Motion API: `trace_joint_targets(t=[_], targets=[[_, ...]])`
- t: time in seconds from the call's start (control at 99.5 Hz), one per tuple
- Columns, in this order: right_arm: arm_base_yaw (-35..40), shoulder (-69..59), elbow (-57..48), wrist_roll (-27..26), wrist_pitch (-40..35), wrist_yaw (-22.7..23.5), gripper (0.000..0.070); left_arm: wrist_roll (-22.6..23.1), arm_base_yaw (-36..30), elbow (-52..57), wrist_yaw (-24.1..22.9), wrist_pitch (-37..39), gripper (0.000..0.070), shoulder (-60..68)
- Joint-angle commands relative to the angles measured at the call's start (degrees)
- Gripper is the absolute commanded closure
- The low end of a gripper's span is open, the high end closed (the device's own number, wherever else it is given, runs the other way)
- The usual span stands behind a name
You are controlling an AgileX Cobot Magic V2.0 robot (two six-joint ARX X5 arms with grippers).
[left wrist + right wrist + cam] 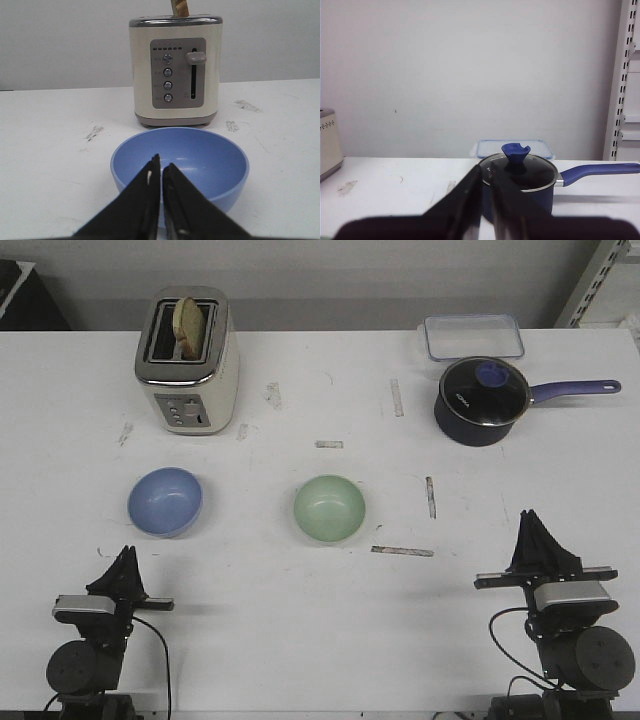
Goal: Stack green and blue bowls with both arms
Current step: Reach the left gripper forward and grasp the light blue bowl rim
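Almost no readable text. On the dark blue saucepan (483, 405), a small white brand word on the side wall, too small to read. On the toaster (174, 69), tiny marks beside the round buttons and the lever, also not legible. No numbers or signs to make out elsewhere.

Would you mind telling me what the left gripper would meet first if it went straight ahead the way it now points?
Most likely the blue bowl: the left gripper, jaws nearly closed, points at its near rim in the left wrist view. The toaster stands behind the bowl. Whether the tips would clear the rim is unclear.
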State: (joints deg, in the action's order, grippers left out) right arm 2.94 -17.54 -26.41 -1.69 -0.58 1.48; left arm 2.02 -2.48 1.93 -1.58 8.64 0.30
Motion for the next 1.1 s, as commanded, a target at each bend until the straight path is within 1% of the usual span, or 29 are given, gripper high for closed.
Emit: trace_joint_targets(t=[0.0,0.05,0.11,0.161,0.321,0.583,0.703,0.884,1.095], targets=[[0.0,0.0,-0.1,0.3,0.6,0.0,0.0687,-0.1,0.0,-1.2,-0.2,1.4,0.0699,-0.1],[0.0,0.0,-0.1,0.3,0.6,0.0,0.0687,-0.7,0.0,-1.2,-0.2,1.8,0.0699,-0.1],[0.0,0.0,-0.1,0.3,0.6,0.0,0.0687,-3.3,0.0,-0.8,-0.2,2.0,0.0699,-0.1],[0.0,0.0,-0.1,0.3,0.6,0.0,0.0687,-4.4,0.0,-0.1,-0.2,1.9,0.0699,0.0],[0.0,0.0,-0.1,0.3,0.6,0.0,0.0687,-4.4,0.0,2.9,-0.2,1.1,0.0699,1.2],[0.0,0.0,-0.1,0.3,0.6,0.0,0.0687,-4.4,0.0,12.9,-0.2,-7.1,0.0699,8.5],[0.0,0.0,-0.1,0.3,0.6,0.0,0.0687,-4.4,0.0,17.8,-0.2,-9.2,0.0699,14.7],[0.0,0.0,-0.1,0.3,0.6,0.0,0.0687,-4.4,0.0,25.5,-0.2,-11.4,0.0699,27.3],[0.0,0.0,-0.1,0.3,0.6,0.0,0.0687,-4.4,-0.1,36.0,-0.1,-17.3,0.0699,43.1]])
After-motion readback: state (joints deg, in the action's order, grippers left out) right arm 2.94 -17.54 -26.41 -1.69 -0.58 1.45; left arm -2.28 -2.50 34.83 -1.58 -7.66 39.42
